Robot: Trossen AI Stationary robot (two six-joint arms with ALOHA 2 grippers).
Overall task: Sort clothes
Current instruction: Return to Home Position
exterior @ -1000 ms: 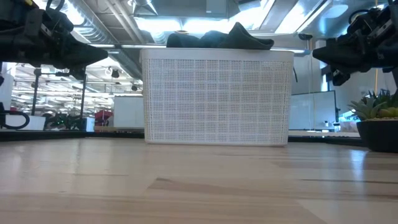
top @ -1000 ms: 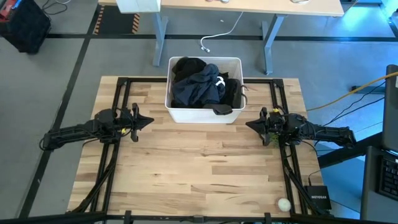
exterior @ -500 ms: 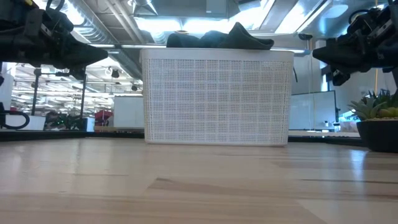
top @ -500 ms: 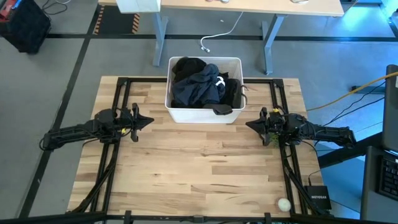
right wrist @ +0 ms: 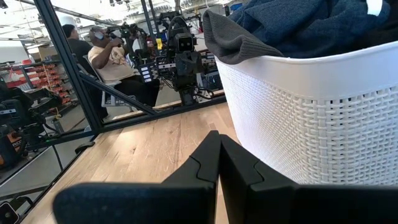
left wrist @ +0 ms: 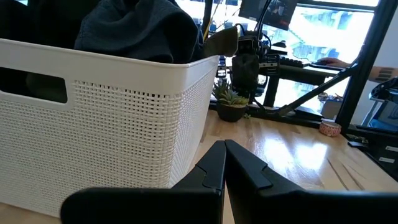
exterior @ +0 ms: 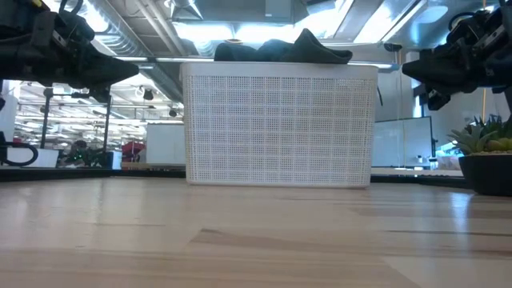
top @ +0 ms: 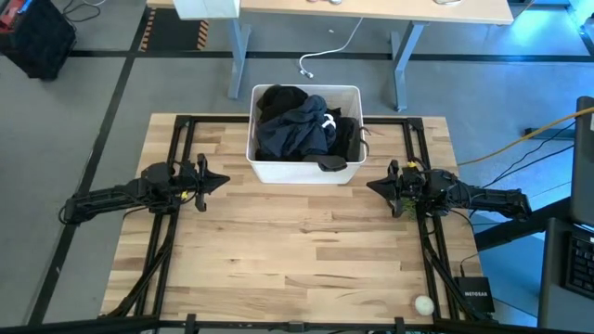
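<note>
The clothes (top: 295, 125) lie heaped in the white bin (top: 306, 173) at the far middle of the table (top: 297, 264), a dark navy and black pile with a white drawstring end showing on top. One grey flap (top: 331, 164) hangs over the near rim toward the right side. No garment shows on the bare wood. The left gripper (top: 220, 179) hangs just off the bin's near left corner and the right gripper (top: 375, 187) just off its near right corner. Each points inward toward the other, raised clear of the tabletop in the low view. Both wrist views show the two dark fingers pressed together tip to tip, with nothing between them. The bin's long side runs across the table from one arm to the other, so the pile sits between the claws and slightly beyond them, about equally near to each. The right one looks closest to the draped flap. Whether paler garments lie under the dark ones cannot be told from above. Judged from this layout, the sorting appears not yet begun, and the arms have yet to take the clothes out of the bin.
</note>
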